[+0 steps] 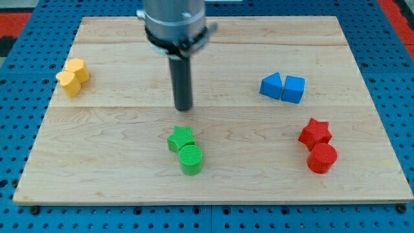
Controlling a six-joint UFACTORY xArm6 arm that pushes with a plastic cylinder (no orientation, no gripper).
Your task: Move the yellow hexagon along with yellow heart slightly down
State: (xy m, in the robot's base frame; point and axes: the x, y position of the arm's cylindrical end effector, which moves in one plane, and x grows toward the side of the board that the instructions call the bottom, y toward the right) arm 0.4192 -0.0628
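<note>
Near the tabletop's [116,39] left edge, a little above its middle, the yellow hexagon [77,68] and the yellow heart [68,83] sit pressed together, the hexagon toward the top and slightly right, the heart just below it and nearer the edge. Both look like short, chunky pieces lying flat, and their matching colour makes the seam between them hard to trace.

There are no jaws on this arm to open or close: it ends in a plain dark rod, holding nothing. My tip [184,107] stands around the middle of the board, well to the right of the yellow pair and touching no block.

Just below my tip, toward the bottom edge, a green star [182,138] touches a green cylinder [191,158] lying beneath it.

Farther right, a blue triangle [272,85] and a blue cube [294,88] sit side by side, touching.

Near the right edge, toward the bottom right corner, a red star [315,133] rests against a red cylinder [322,157].
</note>
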